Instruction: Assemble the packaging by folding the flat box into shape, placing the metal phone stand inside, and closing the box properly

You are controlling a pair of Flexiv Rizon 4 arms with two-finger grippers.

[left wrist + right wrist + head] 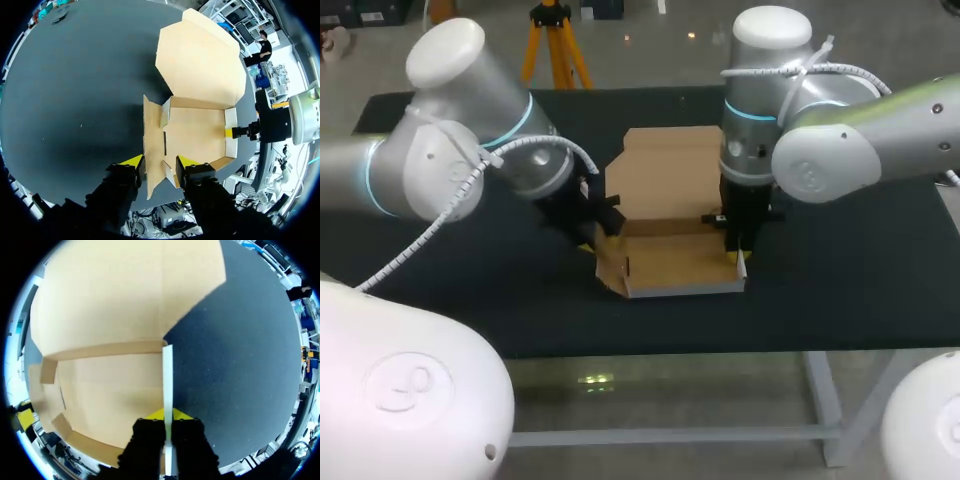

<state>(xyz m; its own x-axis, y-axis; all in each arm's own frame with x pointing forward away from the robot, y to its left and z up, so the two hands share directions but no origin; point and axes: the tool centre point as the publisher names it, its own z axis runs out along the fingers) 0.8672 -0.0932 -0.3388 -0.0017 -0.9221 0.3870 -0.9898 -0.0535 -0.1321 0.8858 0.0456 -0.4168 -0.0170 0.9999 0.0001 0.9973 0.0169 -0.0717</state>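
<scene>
A brown cardboard box (670, 262) lies partly folded at the table's middle, its lid (665, 172) flat behind the tray. My left gripper (594, 240) is at the box's left end. In the left wrist view its fingers (131, 161) stand apart, open, with the left side flap (151, 145) upright between them. My right gripper (735, 256) comes down on the right wall. The right wrist view shows it (168, 415) shut on that thin wall (167, 375). It also shows across the box in the left wrist view (235, 132). No phone stand is in view.
The box rests on a black mat (860, 270) that covers the table. The table's front edge (720, 352) runs just below the box. Bare mat lies to the left and right of the box.
</scene>
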